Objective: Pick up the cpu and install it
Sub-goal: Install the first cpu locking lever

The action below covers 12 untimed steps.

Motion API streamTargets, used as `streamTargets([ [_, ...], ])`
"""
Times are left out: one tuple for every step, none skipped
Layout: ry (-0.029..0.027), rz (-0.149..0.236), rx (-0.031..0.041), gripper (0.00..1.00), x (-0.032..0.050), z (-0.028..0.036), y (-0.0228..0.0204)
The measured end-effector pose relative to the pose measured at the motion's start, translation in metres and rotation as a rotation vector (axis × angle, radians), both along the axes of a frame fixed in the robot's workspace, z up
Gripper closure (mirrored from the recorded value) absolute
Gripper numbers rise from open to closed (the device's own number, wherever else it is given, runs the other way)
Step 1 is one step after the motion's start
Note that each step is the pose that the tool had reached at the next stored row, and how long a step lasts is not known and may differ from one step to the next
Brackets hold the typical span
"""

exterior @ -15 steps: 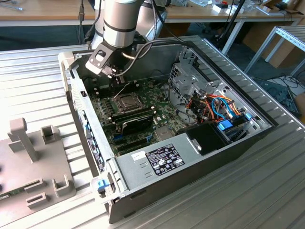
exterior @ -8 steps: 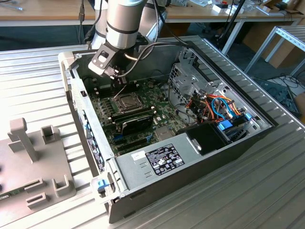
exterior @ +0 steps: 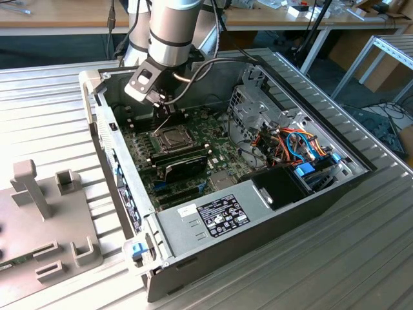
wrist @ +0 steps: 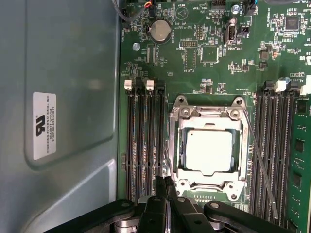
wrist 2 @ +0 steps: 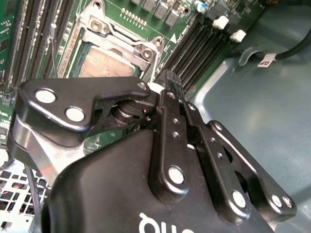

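The cpu (wrist: 210, 151), a flat square with a dull silver-grey top, lies in the socket on the green motherboard. The shiny retention frame (wrist: 209, 115) lies around its edges. In the exterior view the socket (exterior: 171, 137) sits near the back of the open computer case, with my gripper (exterior: 162, 111) just above and behind it. In both wrist views my gripper (wrist: 164, 180) (wrist 2: 171, 78) is shut with its fingertips together and nothing between them. It hovers over the memory slots beside the socket, apart from the cpu (wrist 2: 103, 63).
A thin wire lever (wrist: 260, 162) slants along the far side of the frame. Memory slots (wrist: 146, 141) flank the socket. A black card (exterior: 184, 166), the power supply (exterior: 216, 216), cables (exterior: 293, 145) and the case wall (wrist: 63, 97) stand close by. A grey fixture (exterior: 45, 219) sits at the exterior view's left.
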State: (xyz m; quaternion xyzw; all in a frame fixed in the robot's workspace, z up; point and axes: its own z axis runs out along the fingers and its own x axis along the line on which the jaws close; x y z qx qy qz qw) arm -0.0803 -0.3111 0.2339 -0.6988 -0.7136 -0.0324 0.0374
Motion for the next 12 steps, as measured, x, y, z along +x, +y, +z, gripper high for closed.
streamTargets([
  [0.0000,0.000,0.0000,0.89,0.0000,0.0000,0.0000],
  [0.0000,0.000,0.0001,0.89,0.0001,0.0000,0.0000],
  [-0.0002,0.000,0.0002,0.89,0.0001,-0.0001,-0.0001],
  [-0.0002,0.000,0.0005,0.89,0.0002,-0.0001,-0.0003],
  [-0.0003,0.000,0.0005,0.89,0.0002,-0.0002,-0.0006],
  [-0.0004,0.000,0.0001,0.89,0.0002,-0.0002,-0.0008],
  [-0.0002,0.000,-0.0009,0.89,0.0001,-0.0001,-0.0009],
  [0.0001,0.000,-0.0023,0.89,0.0000,0.0003,-0.0012],
  [0.0000,0.000,-0.0030,0.89,0.0001,0.0005,-0.0014],
  [0.0000,0.000,-0.0038,0.89,0.0001,0.0012,-0.0016],
  [-0.0001,0.000,-0.0043,0.89,0.0001,0.0016,-0.0018],
  [-0.0001,0.000,-0.0059,0.89,0.0002,0.0020,-0.0027],
])
